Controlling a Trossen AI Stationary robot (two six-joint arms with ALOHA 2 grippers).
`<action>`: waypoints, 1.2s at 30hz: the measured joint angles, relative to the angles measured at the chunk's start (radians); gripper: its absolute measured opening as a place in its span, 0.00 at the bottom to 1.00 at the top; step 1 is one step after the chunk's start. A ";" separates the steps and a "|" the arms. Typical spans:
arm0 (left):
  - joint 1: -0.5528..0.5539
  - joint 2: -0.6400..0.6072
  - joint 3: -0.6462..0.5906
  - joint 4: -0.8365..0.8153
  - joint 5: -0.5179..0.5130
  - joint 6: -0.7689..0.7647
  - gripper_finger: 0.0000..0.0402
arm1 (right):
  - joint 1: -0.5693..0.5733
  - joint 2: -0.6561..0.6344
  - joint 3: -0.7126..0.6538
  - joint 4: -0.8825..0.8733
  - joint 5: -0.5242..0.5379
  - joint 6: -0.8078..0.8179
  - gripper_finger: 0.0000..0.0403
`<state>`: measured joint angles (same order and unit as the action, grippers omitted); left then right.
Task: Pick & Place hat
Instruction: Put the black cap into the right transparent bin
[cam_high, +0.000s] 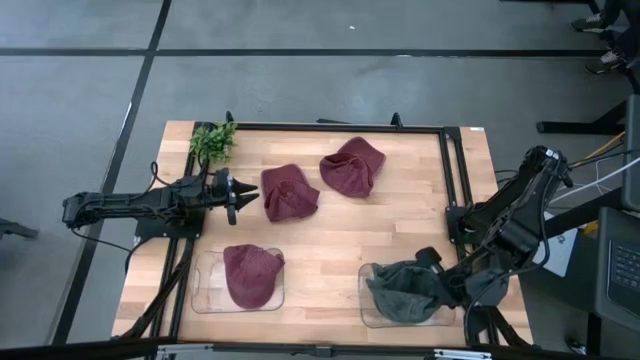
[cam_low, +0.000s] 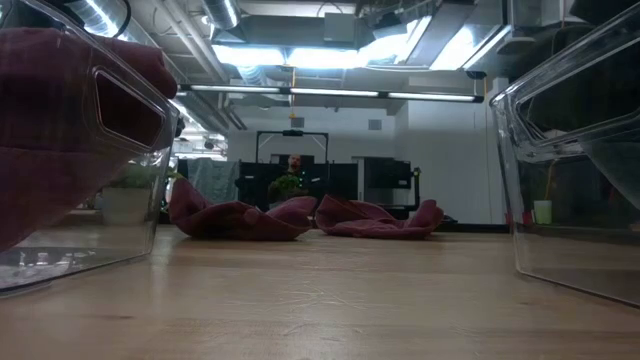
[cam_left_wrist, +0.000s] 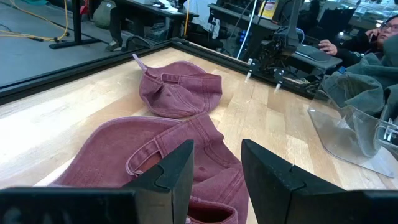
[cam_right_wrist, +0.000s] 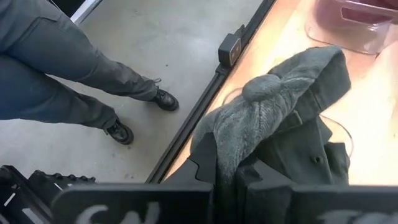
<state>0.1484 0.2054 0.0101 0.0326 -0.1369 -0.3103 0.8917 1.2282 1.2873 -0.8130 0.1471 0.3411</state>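
A grey cloth hat hangs over the clear bin at the table's near right, and my right gripper is shut on it. My left gripper stands open at the table's left, pointing at a maroon hat that lies flat on the wood just past its fingertips. A second maroon hat lies farther back. A third maroon hat rests inside the clear bin at the near left. My right gripper pinches a bunched part of the grey hat's cloth between its two fingers, coming slantwise from above on the table's right side. The hat droops away from the fingers over the right bin. Whether its lower part rests in the bin I cannot tell.
A small green plant stands at the far left corner. A black rail runs along the table's far and right edges. A person's legs stand on the floor off the table's near right. Bare wood lies between the two bins.
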 joint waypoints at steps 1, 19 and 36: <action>0.000 0.000 0.000 0.000 0.000 0.000 0.32 | 0.000 -0.002 0.000 -0.011 0.000 0.004 0.02; 0.000 0.000 0.000 0.000 0.000 0.000 0.32 | 0.016 -0.021 0.000 -0.152 0.148 0.170 0.02; 0.000 0.000 0.000 0.000 0.000 0.000 0.32 | 0.048 -0.068 -0.174 -0.047 0.152 0.408 0.02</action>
<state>0.1482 0.2055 0.0101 0.0326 -0.1368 -0.3103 0.9398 1.1600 1.1131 -0.8597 0.2987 0.7486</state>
